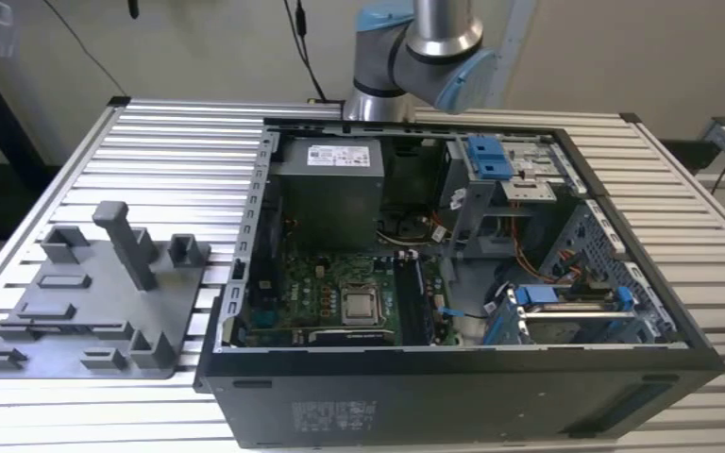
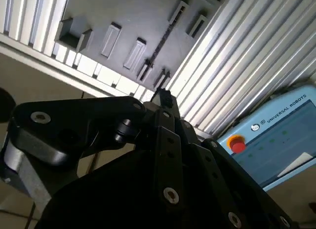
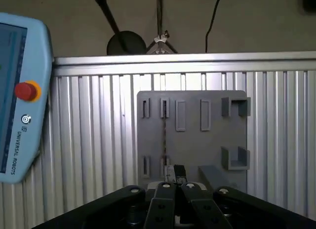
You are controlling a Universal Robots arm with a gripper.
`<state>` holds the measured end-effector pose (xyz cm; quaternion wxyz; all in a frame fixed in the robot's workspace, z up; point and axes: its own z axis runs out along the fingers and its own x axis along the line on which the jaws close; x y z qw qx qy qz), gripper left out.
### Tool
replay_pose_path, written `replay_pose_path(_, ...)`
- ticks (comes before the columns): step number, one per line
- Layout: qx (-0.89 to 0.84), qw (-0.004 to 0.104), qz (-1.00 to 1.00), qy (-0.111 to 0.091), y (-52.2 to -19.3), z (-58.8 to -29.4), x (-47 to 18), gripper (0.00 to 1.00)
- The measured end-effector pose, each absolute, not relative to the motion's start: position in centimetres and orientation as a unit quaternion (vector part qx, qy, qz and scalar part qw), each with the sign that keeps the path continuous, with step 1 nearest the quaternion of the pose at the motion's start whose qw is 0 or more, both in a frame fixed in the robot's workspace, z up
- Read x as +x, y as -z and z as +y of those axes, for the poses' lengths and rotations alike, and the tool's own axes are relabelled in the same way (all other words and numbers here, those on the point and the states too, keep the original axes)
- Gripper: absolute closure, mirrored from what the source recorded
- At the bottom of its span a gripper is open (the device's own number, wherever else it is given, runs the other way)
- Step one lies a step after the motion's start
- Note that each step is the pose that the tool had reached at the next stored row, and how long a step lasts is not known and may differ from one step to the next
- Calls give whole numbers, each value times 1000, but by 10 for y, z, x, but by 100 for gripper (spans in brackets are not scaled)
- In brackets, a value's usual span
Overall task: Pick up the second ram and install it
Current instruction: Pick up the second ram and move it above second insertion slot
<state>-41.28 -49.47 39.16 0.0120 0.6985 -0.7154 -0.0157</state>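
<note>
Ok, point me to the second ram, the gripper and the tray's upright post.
second ram (image 3: 164, 137): first wrist view, midway along its thin edge.
gripper (image 3: 174, 173): first wrist view, at its tip.
upright post (image 1: 127, 245): exterior view, halfway up its shaft.

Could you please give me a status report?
End effector over the grey tray. Second ram on edge in a tray slot, not picked. Nothing seen in the way.

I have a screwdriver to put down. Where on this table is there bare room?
On the table, the bare slats between the grey tray and the edge by the arm are free, at the exterior view's left. A narrower strip runs beside the computer case at that view's right. The case's inside is crowded; the tray is studded with posts.
</note>
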Motion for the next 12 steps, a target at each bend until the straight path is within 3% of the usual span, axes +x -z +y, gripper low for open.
replay_pose_path(12, 769, 15, -639, 13, -392, -495, -413, 89)
